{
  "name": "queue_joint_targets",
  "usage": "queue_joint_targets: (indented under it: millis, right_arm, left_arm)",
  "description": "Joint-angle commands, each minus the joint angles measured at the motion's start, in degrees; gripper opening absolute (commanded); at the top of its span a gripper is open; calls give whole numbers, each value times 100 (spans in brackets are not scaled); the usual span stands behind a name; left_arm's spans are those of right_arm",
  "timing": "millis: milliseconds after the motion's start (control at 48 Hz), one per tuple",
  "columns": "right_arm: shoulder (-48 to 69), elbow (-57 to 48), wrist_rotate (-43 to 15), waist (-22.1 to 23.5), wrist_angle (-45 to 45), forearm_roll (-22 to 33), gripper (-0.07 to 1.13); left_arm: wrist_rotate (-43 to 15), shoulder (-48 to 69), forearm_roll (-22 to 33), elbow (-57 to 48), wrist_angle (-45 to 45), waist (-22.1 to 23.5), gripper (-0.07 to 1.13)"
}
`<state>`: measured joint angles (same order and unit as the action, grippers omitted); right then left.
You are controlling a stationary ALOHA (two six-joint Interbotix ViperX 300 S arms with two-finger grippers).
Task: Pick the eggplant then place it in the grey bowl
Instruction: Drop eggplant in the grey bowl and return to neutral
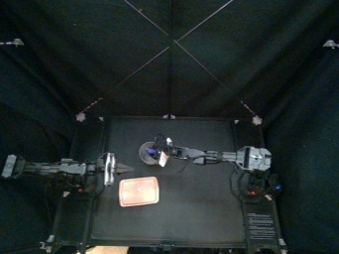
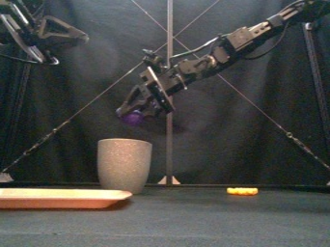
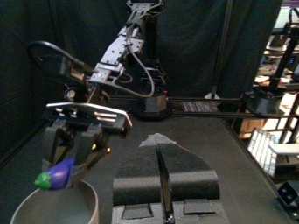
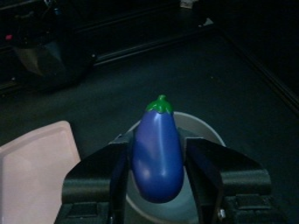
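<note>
The grey bowl, a tall speckled cup, stands left of centre in the front view. The flat pink tray lies at the lower left. The eggplant hangs above the bowl's mouth, clear of the rim, clamped lengthwise between the jaws of the right gripper. The bowl's inside is hard to judge: the front view shows only its wall, and in the right wrist view the eggplant covers most of the opening. A small orange toy at the lower right is too small to identify. The eggplant is glossy purple with a green cap. The left gripper rests at the table's left, its jaws pressed together on nothing.
</note>
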<state>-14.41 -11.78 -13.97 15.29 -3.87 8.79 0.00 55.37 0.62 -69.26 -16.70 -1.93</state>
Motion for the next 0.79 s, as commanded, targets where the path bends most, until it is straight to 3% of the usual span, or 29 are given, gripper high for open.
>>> queue_joint_targets:
  millis: [21, 312, 458, 688, 792]
  right_arm:
    - [-70, 431, -26, 88, -35, -18, 75]
    - [53, 281, -26, 132, -9, -26, 95]
    - [378, 97, -18, 141, -18, 9, 97]
    - [2074, -949, 18, 79, -167, 211, 97]
    - [3023, -1767, -35, -211, -545, 272, 97]
  left_arm:
    - [0, -9, 0, 70, -35, -18, -3]
    - [-9, -18, 0, 44, -35, -18, -3]
    - [-9, -9, 0, 44, -35, -18, -3]
    - [-9, -9, 0, 44, -35, -35, -3]
    - [-9, 0, 0, 44, -35, -62, -3]
